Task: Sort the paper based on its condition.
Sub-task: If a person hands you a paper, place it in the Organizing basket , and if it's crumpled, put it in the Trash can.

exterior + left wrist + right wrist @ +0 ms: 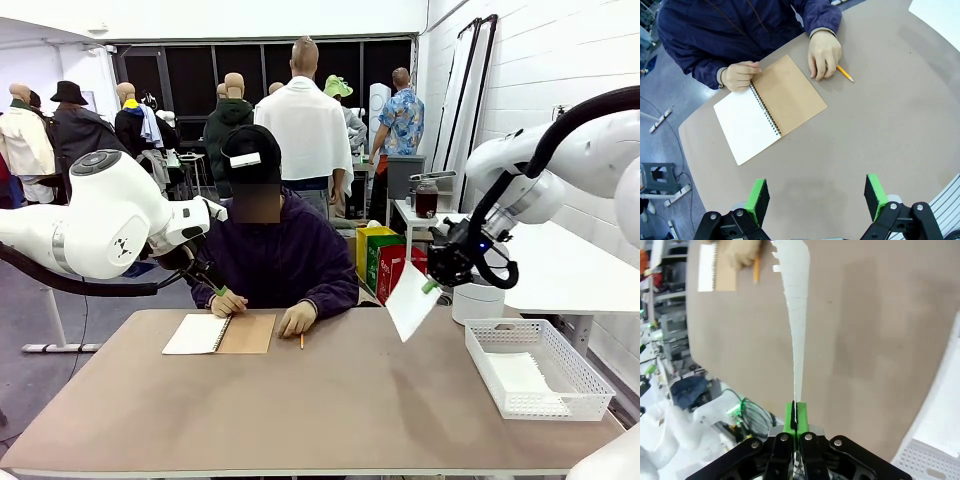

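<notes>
My right gripper hangs above the table's right half, shut on the top corner of a flat white sheet of paper. In the right wrist view the green pads pinch that paper, which is seen edge-on with a ragged torn side. Another sheet of paper lies in the white mesh basket. My left gripper is open and holds nothing, high over the table near the person's side. A corner of the held paper appears in the left wrist view.
The person sits at the far side with one hand on an open spiral notebook and the other hand beside a pencil. A white tub stands on the table behind the basket.
</notes>
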`<action>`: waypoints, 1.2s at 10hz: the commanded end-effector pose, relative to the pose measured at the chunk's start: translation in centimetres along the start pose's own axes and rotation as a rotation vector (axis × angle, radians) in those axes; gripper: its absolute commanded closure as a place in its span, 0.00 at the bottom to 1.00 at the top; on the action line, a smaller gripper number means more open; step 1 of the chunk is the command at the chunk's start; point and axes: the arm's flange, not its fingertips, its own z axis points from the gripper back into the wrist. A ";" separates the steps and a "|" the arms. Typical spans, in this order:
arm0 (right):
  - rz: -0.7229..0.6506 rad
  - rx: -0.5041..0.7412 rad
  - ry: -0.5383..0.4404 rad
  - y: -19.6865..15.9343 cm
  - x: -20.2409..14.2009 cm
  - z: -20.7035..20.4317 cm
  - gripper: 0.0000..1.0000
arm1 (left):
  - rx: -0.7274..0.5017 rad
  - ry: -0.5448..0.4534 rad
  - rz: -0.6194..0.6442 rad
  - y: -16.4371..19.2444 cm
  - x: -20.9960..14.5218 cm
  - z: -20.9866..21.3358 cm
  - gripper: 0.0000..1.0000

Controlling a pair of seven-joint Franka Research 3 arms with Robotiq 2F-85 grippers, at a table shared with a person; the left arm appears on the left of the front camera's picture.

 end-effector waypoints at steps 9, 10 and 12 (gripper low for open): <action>-0.060 -0.062 -0.040 -2.5 -2.0 1.5 1.00 | 0.006 -0.007 -0.004 0.1 0.0 -0.1 0.00; -0.074 -0.087 -0.058 -3.6 -3.0 2.6 1.00 | 0.006 -0.007 -0.004 0.1 0.0 -0.1 0.00; -0.109 -0.127 -0.083 -5.9 -5.1 3.9 1.00 | 0.006 -0.007 -0.004 0.1 0.0 -0.1 0.00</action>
